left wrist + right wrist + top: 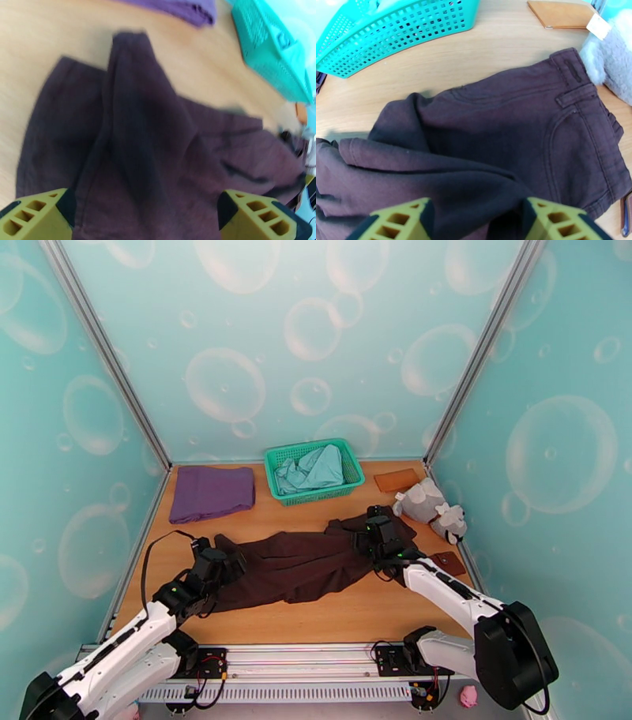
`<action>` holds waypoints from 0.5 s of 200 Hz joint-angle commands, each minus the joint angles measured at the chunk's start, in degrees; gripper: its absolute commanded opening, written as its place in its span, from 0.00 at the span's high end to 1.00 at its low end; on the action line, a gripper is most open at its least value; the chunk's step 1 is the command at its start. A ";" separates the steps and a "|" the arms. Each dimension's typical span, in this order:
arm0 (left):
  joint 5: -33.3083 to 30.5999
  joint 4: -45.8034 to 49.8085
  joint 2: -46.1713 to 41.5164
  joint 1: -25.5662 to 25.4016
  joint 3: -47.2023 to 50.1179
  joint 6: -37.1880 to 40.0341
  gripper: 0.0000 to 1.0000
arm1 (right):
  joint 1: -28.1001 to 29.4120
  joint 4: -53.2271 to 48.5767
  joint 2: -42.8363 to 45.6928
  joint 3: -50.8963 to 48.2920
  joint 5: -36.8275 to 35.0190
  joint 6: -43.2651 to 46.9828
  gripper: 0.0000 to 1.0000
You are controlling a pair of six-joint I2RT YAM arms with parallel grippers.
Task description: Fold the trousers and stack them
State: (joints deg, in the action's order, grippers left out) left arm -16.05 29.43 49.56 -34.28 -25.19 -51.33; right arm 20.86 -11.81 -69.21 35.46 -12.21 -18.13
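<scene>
One pair of dark brown trousers point(300, 568) lies rumpled on the wooden surface point(340, 615), stretched between two pincers. The leg ends spread under the left pincer point(146, 213) and the waistband lies just ahead of the right pincer point(478, 217). Both pincers are released, their fingers spread wide over the cloth. Two grey plush toys point(430, 507) sit beyond the right pincer, one touching the waistband. One tan flat piece point(396, 479) lies farther off. One purple cloth point(212, 491) lies well ahead of the left pincer. One green mesh basket point(316, 493) beyond both pincers holds one pale teal garment point(312, 469).
</scene>
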 commanded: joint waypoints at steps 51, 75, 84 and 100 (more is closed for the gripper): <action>-11.19 12.32 4.74 -3.23 0.76 -17.57 0.54 | 0.35 0.59 1.10 -0.48 -0.37 1.61 0.37; -10.50 10.73 6.26 -2.03 2.23 -17.31 0.52 | 0.39 0.56 0.96 -0.42 -0.41 1.63 0.37; -10.51 10.46 6.42 -1.72 2.56 -17.32 0.51 | 0.32 0.57 0.86 -0.39 -0.39 1.65 0.37; -10.70 10.48 6.28 -1.25 2.60 -16.47 0.49 | 0.36 0.56 0.92 -0.39 -0.32 1.61 0.37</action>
State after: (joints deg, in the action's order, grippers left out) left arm -25.21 38.87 55.83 -36.34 -23.22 -66.92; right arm 20.91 -11.81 -68.97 35.46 -12.21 -17.76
